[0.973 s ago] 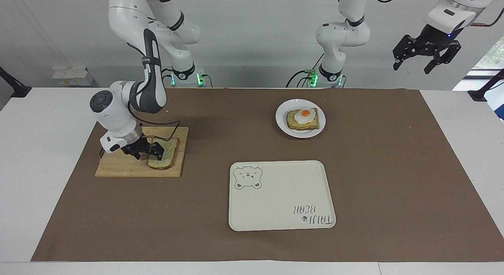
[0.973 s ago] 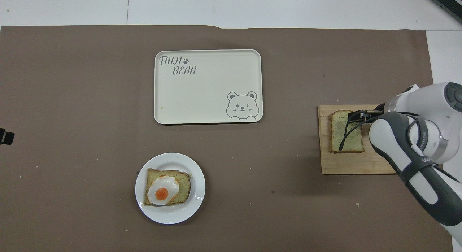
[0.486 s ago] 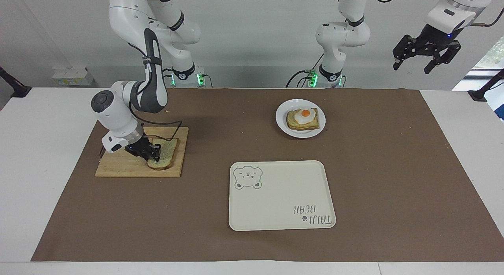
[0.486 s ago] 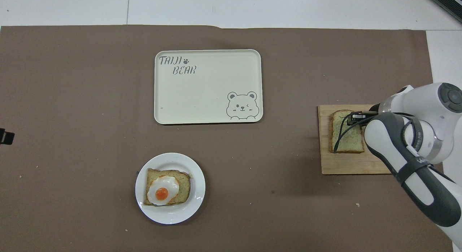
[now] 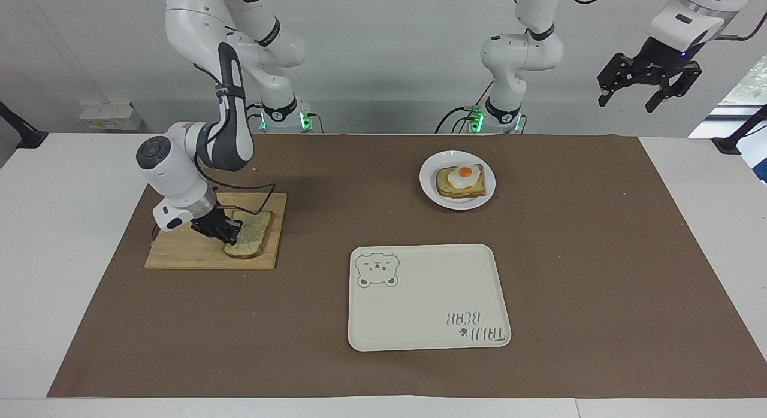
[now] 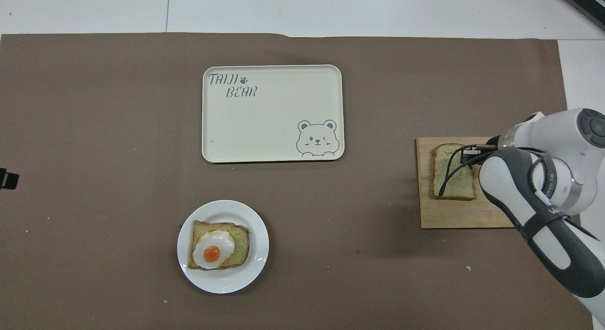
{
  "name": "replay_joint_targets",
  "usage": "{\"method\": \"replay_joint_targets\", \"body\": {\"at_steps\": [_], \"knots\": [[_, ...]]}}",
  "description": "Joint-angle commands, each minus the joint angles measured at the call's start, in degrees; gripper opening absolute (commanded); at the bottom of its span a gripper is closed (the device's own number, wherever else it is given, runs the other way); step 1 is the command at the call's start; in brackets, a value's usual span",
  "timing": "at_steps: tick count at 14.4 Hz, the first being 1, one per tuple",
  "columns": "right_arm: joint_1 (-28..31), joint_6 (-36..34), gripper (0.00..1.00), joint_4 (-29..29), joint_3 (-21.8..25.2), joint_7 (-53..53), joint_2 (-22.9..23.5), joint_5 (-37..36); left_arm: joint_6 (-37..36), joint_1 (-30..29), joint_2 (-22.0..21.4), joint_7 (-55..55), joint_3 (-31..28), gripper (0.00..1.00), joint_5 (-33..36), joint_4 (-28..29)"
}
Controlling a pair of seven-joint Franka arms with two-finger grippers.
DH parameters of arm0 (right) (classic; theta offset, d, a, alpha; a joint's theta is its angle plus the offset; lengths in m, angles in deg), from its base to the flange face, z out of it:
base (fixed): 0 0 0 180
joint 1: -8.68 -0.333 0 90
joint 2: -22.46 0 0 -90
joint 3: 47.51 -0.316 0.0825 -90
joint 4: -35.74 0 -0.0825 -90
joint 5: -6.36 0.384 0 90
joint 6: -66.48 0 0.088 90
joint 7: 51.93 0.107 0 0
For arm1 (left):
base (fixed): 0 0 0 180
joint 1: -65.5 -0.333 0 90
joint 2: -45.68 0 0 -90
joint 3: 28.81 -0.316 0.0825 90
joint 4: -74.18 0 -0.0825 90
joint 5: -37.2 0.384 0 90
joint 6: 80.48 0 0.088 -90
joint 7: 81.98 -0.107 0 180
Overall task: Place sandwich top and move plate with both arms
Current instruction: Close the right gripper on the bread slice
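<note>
Right end effector (image 5: pixel 230 232) first: we see its black fingers clamped on the edge of the sandwich top (image 5: pixel 250 235), a flat slice of pale speckled bread with a brown crust, which lies on a rectangular pale wooden cutting board (image 5: pixel 180 256) toward the right arm's end of the worktop (image 5: pixel 36 238).

Working from largest down, we note the white worktop, covered by a broad sheet of matte brown paper (image 5: pixel 599 274). On the paper lies a cream rectangular tray with rounded corners, a bear drawing and "TAIJI BEAR" lettering (image 5: pixel 431 304), farther from the robots than the plate. Next comes the wooden board with its grooved grain. Smaller is the small round glossy white plate (image 5: pixel 430 190), holding a toast slice bearing a fried egg (image 5: pixel 460 181).

From the facing view alone we get the left end effector (image 5: pixel 648 88), raised high off the left arm's end of the worktop, its fingers spread apart and holding nothing; that arm waits. We also see a plain pale wall there. From the overhead view the right arm's white and grey links hide most of its end effector, and a black cable drapes across the bread.
</note>
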Motion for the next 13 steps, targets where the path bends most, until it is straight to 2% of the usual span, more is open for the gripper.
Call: {"method": "replay_joint_targets", "body": {"at_steps": [1, 4, 8, 13], "knots": [[0.2, 0.6, 0.0, -0.8, -0.2, 0.0, 0.4, 1.3, 0.6, -0.6, -1.3, 0.4, 0.3, 1.0, -0.6, 1.4], [0.2, -0.6, 0.0, 0.8, -0.2, -1.7, -0.3, 1.3, 0.6, -0.6, -1.3, 0.4, 0.3, 1.0, -0.6, 1.4], [0.2, -5.5, 0.0, 3.1, -0.3, -2.0, -2.9, 1.3, 0.6, -0.6, -1.3, 0.4, 0.3, 1.0, -0.6, 1.3], [0.2, -16.2, 0.0, 7.7, -0.5, -3.4, -7.0, 1.4, 0.6, -0.6, -1.3, 0.4, 0.3, 1.0, -0.6, 1.3]]}}
